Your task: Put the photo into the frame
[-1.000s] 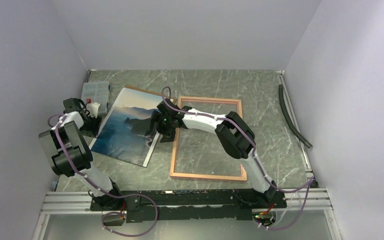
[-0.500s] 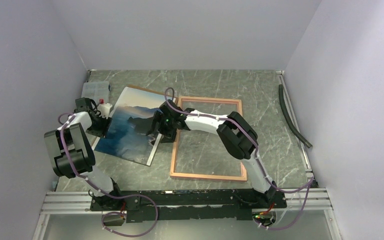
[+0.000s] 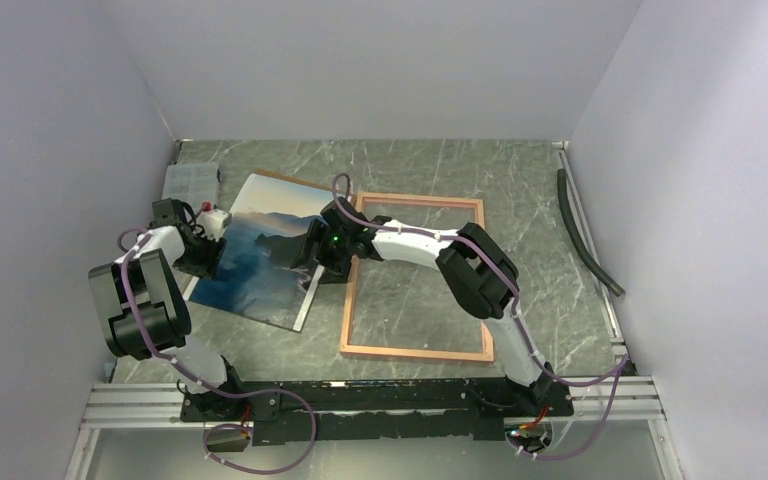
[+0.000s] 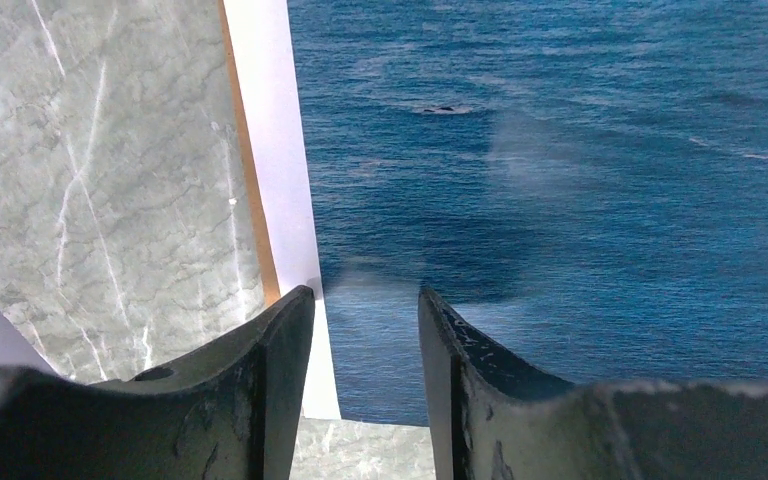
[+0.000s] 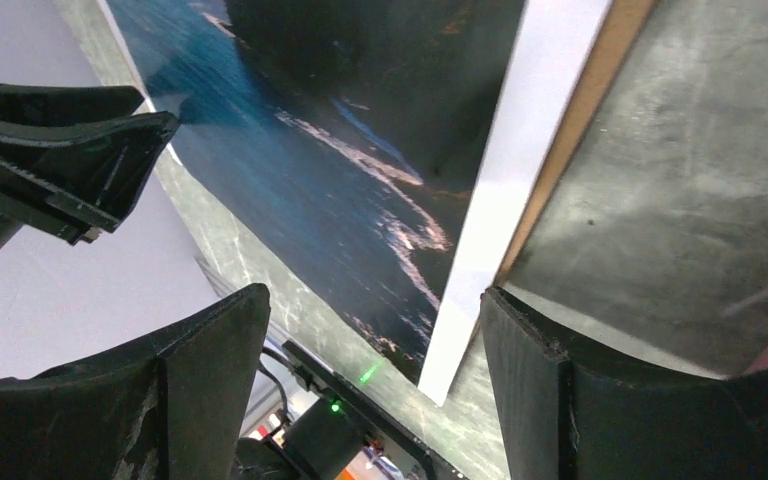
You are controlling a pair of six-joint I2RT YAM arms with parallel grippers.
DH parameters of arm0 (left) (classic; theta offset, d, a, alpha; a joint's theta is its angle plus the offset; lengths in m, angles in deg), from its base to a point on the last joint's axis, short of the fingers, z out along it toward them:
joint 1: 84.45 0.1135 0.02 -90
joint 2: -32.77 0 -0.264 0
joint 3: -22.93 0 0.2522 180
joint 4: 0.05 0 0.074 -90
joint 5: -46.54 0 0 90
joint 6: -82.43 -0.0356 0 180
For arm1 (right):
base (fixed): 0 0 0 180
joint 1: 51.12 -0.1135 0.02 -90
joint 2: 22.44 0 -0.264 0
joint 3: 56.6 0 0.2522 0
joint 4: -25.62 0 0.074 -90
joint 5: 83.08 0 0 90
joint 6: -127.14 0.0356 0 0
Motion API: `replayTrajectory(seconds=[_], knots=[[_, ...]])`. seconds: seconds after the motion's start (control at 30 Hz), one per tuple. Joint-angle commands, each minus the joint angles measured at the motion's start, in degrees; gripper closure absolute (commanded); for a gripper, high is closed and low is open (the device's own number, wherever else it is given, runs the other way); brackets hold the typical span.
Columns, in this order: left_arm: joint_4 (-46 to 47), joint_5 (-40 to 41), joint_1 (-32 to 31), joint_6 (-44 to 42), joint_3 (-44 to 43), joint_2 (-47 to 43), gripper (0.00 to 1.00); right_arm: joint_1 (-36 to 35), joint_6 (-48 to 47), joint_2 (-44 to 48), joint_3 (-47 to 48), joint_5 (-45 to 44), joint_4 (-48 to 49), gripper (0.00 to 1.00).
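The photo [image 3: 258, 258] lies left of the frame [image 3: 415, 352].

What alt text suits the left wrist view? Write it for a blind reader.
The left gripper, jaws apart, hovers at the white-bordered edge of the photo, a print of rippled blue water. A thin brown board edge shows beside the border, with the marbled table at left.

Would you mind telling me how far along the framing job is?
Done: nothing is framed yet; the frame lies flat and empty, table showing through it. In hand: the photo lies beside it to the left, with the left jaws open at its left edge and the right jaws open at its right edge. Left: grip, lift and set it inside the frame.
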Motion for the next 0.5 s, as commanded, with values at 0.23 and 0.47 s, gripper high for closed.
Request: replayTrajectory(seconds=[0.23,0.47], knots=[[-4.21,-1.75,-0.82,-2.10,3.64,2.83,0.54,-0.46,-3.32,0.96,5.31,0.93,1.72,0.20],[-15.24,-7.91,3.17,-2.05,-5.56,-0.93,0.48,-0.62,-4.20,2.95,1.08,-1.08,-3.65,0.20]])
